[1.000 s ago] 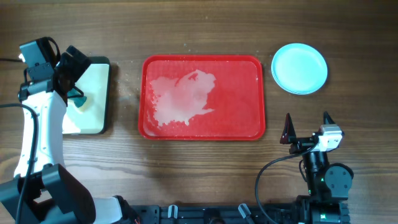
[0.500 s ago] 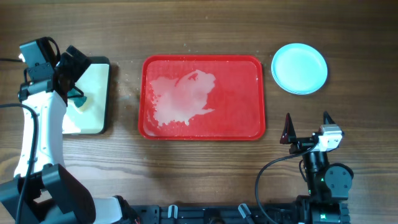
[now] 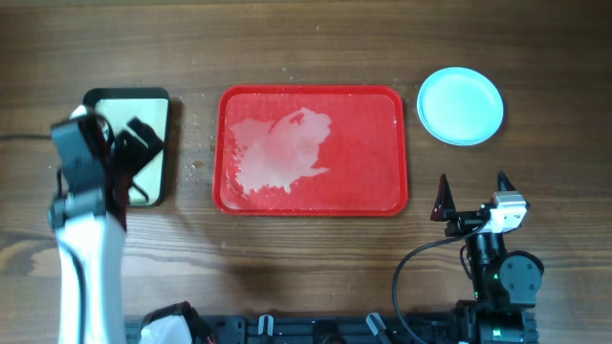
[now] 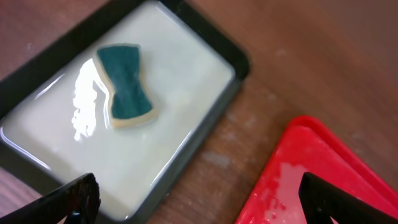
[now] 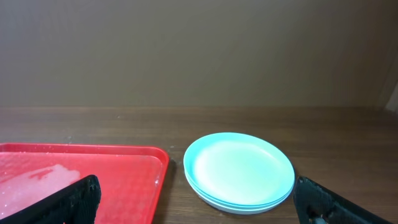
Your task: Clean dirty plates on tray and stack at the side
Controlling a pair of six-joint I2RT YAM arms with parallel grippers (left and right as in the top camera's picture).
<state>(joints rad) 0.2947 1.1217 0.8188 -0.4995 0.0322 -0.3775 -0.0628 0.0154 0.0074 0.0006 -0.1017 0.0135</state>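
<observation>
The red tray lies mid-table with a pale wet smear on its left half and no plates on it. The plates sit stacked on the table to the tray's right, a turquoise one on top. The right wrist view shows the stack beside the tray's corner. My left gripper is open and empty above the cream tray. In the left wrist view the cream tray and a corner of the red tray show below it. My right gripper is open and empty, in front of the plates.
A teal-and-beige sponge lies flat on the cream tray, apart from my left fingers. Crumbs or droplets speckle the wood between the two trays. My left arm crosses the table's front left.
My left arm has swung from the back left toward the front, uncovering the cream tray's far end. The sponge stays on the cream tray. The right arm, plates and red tray have not moved.
</observation>
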